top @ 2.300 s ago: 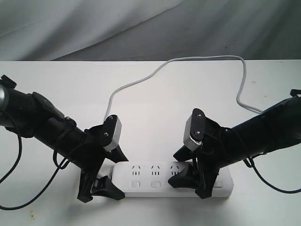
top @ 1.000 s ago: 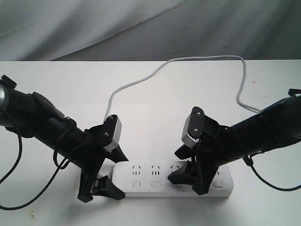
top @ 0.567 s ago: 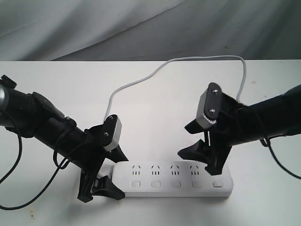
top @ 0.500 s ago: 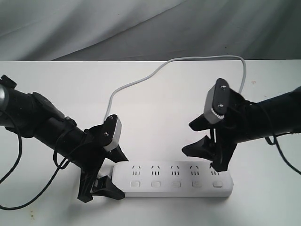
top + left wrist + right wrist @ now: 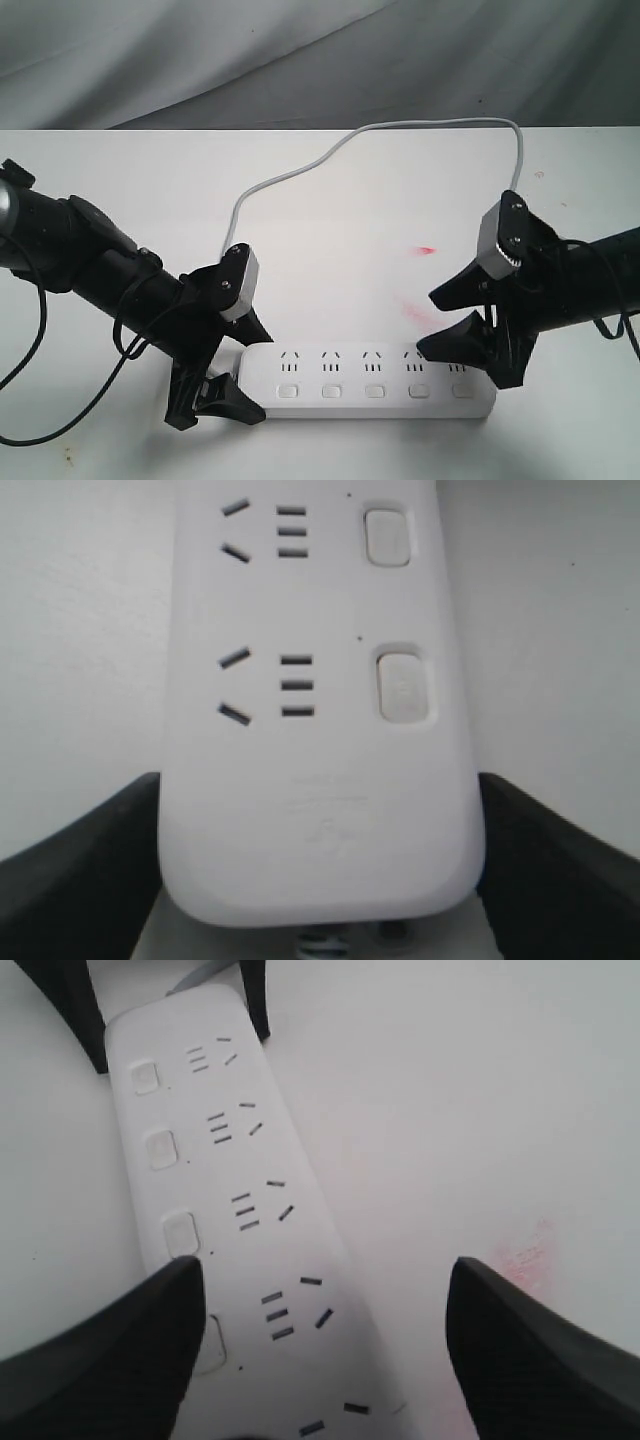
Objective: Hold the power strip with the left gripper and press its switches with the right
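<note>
Power strip [image 5: 370, 378] lies flat on the white table [image 5: 330, 220], lengthwise across the front, cord [image 5: 300, 170] looping off behind. My left gripper [image 5: 255, 375] is clamped on the strip's cord end, one finger on each long side, so the hold part looks done. My right gripper [image 5: 426, 324] hangs just above the far end w/ jaws spread wide & nothing in them, touching no button. I'd say I'm between presses. Can't tell which switches [image 5: 375, 391] are already in. Next: line one fingertip over a single button, come straight down, push briefly w/o shoving the strip sideways out of the left grip
</note>
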Action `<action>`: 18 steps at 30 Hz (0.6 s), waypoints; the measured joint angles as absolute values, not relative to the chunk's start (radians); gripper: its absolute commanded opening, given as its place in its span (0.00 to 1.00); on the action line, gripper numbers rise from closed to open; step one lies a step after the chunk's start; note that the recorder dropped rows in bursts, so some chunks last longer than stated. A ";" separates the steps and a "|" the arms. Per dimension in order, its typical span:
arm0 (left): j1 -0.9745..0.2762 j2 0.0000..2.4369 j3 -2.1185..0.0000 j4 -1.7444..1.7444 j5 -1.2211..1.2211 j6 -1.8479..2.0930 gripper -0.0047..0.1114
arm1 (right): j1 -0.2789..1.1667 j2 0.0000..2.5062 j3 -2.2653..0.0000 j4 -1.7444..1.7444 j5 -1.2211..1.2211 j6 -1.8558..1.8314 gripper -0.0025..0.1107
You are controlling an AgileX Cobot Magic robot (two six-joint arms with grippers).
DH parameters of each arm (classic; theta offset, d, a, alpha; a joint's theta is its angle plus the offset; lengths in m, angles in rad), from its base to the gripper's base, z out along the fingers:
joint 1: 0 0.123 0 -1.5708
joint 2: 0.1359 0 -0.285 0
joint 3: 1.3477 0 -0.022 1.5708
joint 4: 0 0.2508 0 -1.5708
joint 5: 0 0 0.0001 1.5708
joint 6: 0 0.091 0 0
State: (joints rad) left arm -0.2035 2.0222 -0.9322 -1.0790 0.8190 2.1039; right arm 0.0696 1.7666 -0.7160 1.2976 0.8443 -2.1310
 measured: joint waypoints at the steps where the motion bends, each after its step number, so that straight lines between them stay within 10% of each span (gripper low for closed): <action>1: -0.203 2.022 -0.932 -1.079 0.819 2.104 0.49 | 0.070 1.780 -0.716 1.295 0.844 -2.131 0.58; 18: -0.203 2.022 -0.932 -1.079 0.819 2.104 0.49 | 0.163 1.844 -0.716 1.264 0.759 -2.131 0.58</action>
